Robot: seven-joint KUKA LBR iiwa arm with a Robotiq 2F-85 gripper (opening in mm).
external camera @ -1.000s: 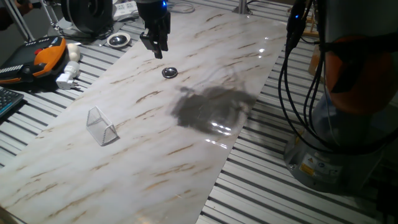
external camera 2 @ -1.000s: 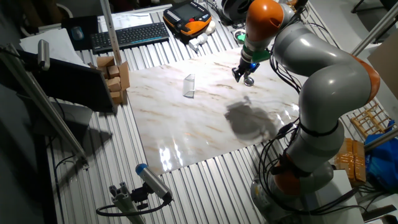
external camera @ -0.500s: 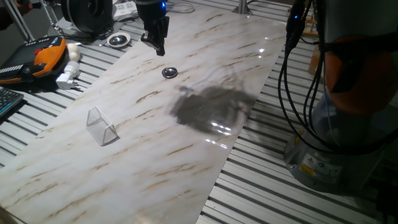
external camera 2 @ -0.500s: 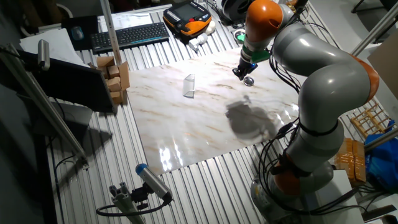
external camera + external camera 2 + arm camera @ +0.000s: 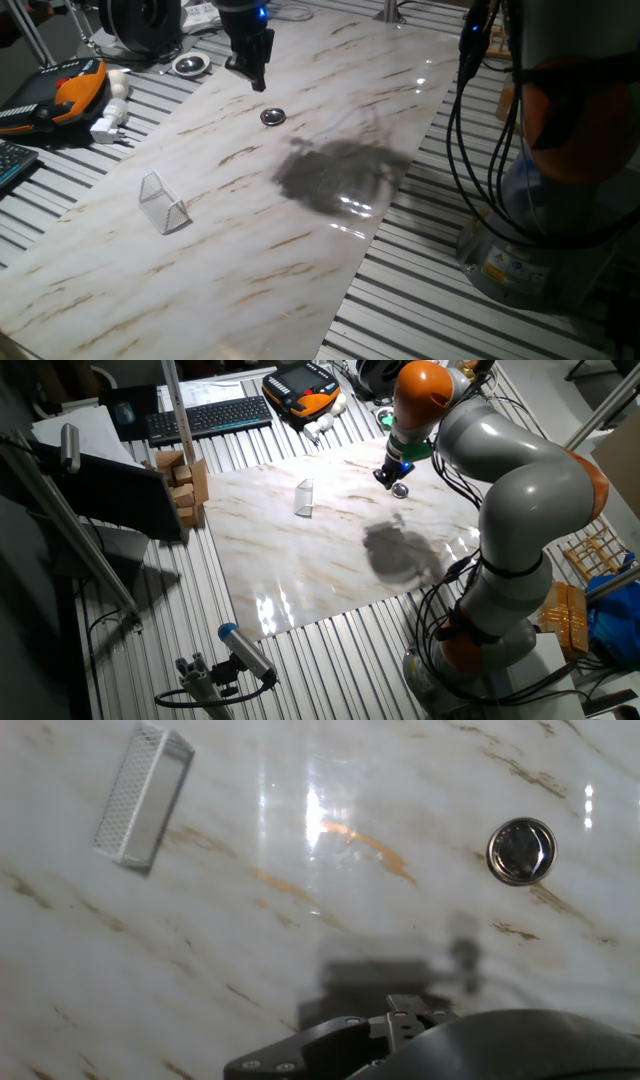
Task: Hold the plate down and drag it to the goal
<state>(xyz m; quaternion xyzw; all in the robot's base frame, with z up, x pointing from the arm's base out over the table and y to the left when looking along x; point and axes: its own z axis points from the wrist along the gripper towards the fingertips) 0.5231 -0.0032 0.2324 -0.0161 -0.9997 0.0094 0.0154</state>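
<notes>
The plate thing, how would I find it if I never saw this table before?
Look at the big marble board on the table. Near its far end, just below the dark claw hanging above it, lies the plate. It is a tiny shiny silver disc with a darker middle, unlike the white mesh holder further along.

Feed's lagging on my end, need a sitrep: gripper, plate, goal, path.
Gripper raised above the marble board, holding nothing; jaws shut. Plate untouched on the board. Goal apart from it. Nothing lies between them.

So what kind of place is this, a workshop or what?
Probably a robotics lab: a marble-look board on a slatted metal bench, an orange teach pendant, and a keyboard behind.
</notes>
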